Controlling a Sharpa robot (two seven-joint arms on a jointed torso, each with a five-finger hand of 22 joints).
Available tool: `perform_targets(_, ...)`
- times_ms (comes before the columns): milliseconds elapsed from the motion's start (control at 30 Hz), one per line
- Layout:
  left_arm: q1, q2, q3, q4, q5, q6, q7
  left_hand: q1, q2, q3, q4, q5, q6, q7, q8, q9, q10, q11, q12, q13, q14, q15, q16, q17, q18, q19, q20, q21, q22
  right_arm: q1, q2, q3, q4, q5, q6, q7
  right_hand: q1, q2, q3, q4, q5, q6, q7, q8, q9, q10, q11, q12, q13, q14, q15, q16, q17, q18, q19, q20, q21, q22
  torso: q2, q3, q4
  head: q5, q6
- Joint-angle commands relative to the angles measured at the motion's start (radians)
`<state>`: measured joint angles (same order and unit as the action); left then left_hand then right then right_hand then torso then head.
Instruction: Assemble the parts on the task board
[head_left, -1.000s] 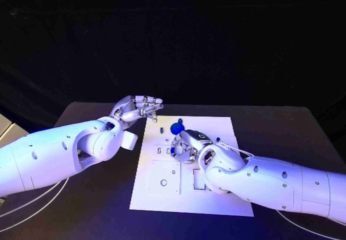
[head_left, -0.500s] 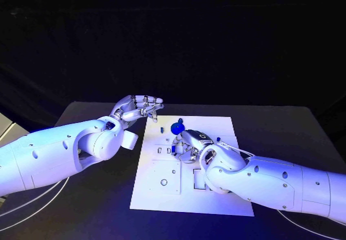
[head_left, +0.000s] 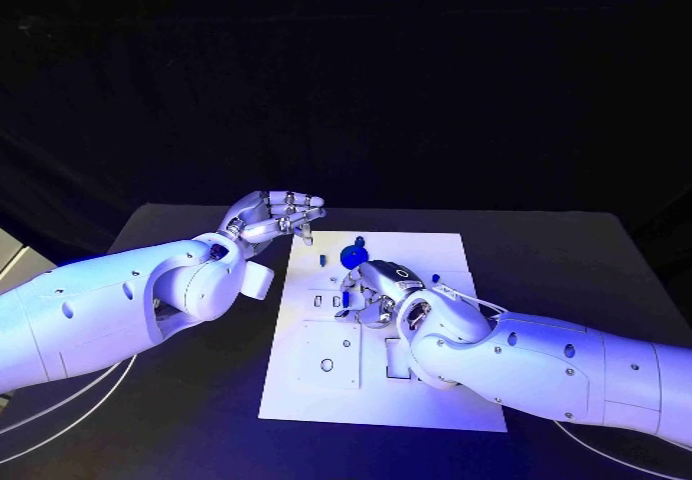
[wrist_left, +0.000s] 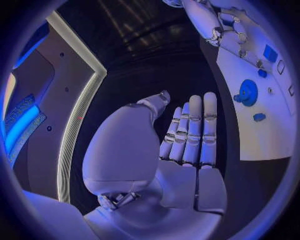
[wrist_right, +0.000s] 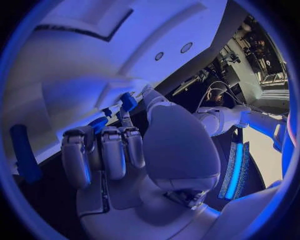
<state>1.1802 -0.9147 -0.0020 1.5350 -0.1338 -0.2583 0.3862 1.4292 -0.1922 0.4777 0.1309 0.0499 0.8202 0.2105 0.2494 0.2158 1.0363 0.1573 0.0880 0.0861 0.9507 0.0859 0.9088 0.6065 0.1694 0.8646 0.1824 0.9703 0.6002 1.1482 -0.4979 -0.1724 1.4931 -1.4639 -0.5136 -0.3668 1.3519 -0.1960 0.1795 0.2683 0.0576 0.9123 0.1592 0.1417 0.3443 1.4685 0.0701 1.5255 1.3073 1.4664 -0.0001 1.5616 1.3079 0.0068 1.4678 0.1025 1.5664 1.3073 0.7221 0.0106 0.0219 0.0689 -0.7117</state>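
1. The task board (head_left: 378, 390) lies in the middle of the surface (head_left: 577, 260), its long sides running from the near edge toward the far edge.
2. The right hand (head_left: 378, 295) is low over the middle of the board, fingers curled down, and has them open around a small blue part (wrist_right: 128, 101) standing on the board.
3. The left hand (head_left: 274, 217) hovers off the board's far left corner, fingers together and loosely bent, holding nothing.
4. A round blue part (head_left: 353, 257) sits near the board's far edge, a smaller blue piece (head_left: 359, 240) just beyond it.
5. The step in hand looks like seating the small blue part into a cutout.
6. The next move likely is to draw the right hand back, leaving the part in place; whether the part is fully seated cannot be told.
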Motion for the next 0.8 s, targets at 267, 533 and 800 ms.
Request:
perform_targets(267,0.001,0.007,0.001,-0.015,-0.106,0.036,-0.121,-0.079,0.007,-0.024,0.049,0.006,0.052,-0.029,0.042,0.028,0.140,-0.042,0.134,0.072,0.075,-0.034,0.087,0.025,0.017,0.015,-0.020,0.040,0.016,0.037,-0.091,0.007,0.071,0.108,-0.072,0.210,0.049,0.026,-0.075,0.020,-0.002,-0.017,0.009,-0.022,-0.009,0.037,0.015,-0.035,0.199,0.087,0.011,-0.016,0.189,0.003,0.083,0.012,-0.030,0.240,-0.006,0.0005,-0.0027,0.000,0.004)
perform_targets(533,0.010,0.022,0.001,-0.043,-0.343,0.110,-0.361,-0.194,0.013,-0.060,0.146,0.003,0.044,-0.065,0.226,0.171,0.037,-0.089,0.850,0.595,0.447,-0.077,0.526,0.611,-0.046,0.302,-0.068,0.310,0.371,0.128,-0.222,0.012,0.118,0.446,-0.015,0.428,0.077,0.051,-0.069,0.017,0.038,0.005,0.002,0.010,0.001,0.028,0.008,-0.044,0.191,0.082,0.006,-0.024,0.174,0.012,0.063,0.009,-0.067,0.217,-0.017,0.0024,-0.0073,0.003,0.005)
perform_targets(800,0.063,0.059,0.001,-0.069,-0.551,0.274,-0.634,-0.255,0.033,-0.099,0.159,0.001,0.050,-0.086,0.292,0.242,0.168,-0.107,1.105,0.874,0.551,-0.094,0.611,0.806,-0.078,0.422,-0.084,0.413,0.541,0.198,-0.351,0.015,0.133,0.734,0.021,0.470,0.060,0.051,-0.089,0.020,0.088,0.003,-0.001,0.027,0.006,0.025,0.005,-0.046,0.188,0.081,0.002,-0.027,0.170,0.014,0.059,0.005,-0.076,0.212,-0.028,0.0082,-0.0134,0.013,0.003)
